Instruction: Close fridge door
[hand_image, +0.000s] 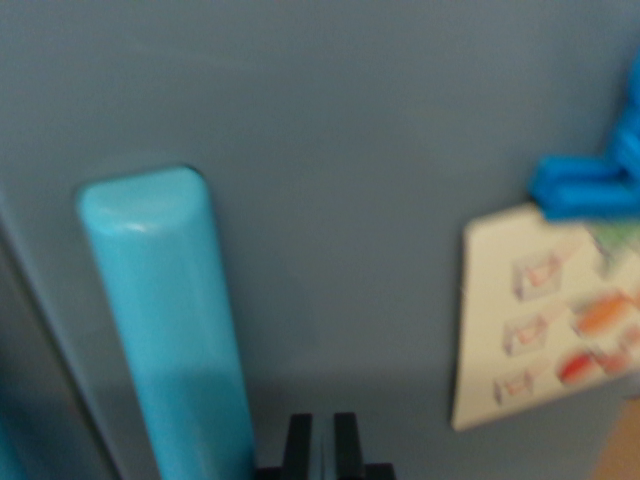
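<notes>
The wrist view is filled by the grey-blue fridge door (360, 180), seen from very close and blurred. A light-blue rounded handle (170, 320) runs from upper left down to the bottom edge. My gripper (320, 445) is at the bottom centre, just to the right of the handle. Its two black fingers (297, 445) stand side by side with only a thin slit between them, and nothing is held. The fingertips point at the door panel; whether they touch it cannot be told.
A cream card with food pictures (540, 330) hangs on the door at the wrist view's right, under a blue clip (590, 185). A darker edge strip (40, 360) runs along the far left. A brown patch (620, 450) shows at the bottom right.
</notes>
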